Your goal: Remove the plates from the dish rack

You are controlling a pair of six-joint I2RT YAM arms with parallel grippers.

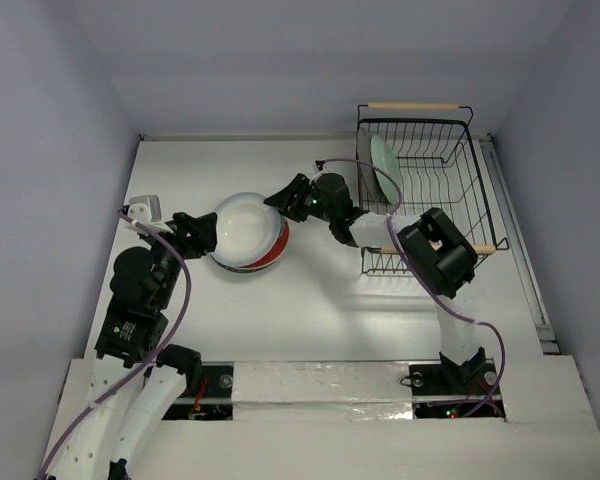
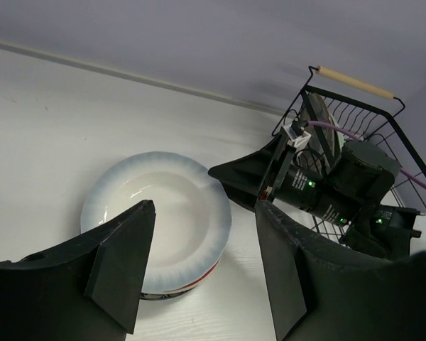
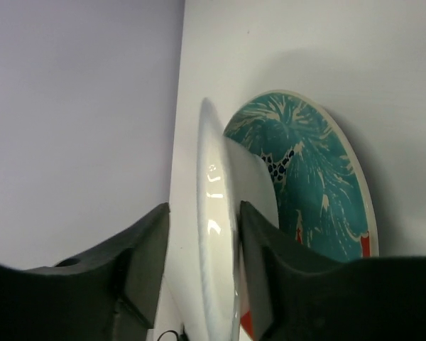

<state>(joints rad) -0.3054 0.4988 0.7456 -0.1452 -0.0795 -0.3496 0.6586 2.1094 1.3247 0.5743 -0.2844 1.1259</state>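
Rack (image 1: 430, 150) sits at the far right corner of the bench (image 1: 310, 320); the right arm (image 1: 440, 260) covers part of its near handle. A green plate (image 1: 385, 168) stands on edge inside. The dark plate (image 1: 365, 178) beside it is mostly hidden, pattern unreadable. White plate (image 1: 242, 228) lies mid-bench on the teal-and-red plate (image 3: 319, 192); can't tell if more are underneath. Right gripper (image 3: 202, 213) has its jaws parted astride the white rim, not clamping. Left gripper (image 2: 204, 209) is wide, holding nothing, above that plate's left edge.
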